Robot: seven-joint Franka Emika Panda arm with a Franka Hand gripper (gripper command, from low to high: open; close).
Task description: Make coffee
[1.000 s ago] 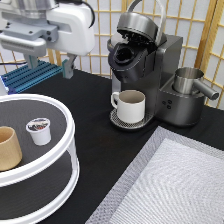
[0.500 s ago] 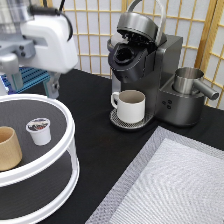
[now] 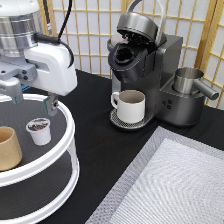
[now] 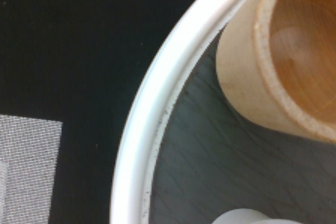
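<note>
Gripper (image 3: pixel 32 101) fingers are held apart, empty, above the white tiered tray (image 3: pixel 70 131). Just below sits the coffee pod (image 3: pixel 39 130), beside a tan cup (image 3: pixel 9 148). Being judged light and thin-walled, the pod is best taken gently by its sides.

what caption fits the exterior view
Open gripper above small white coffee pod on round white-rimmed tray.
</note>
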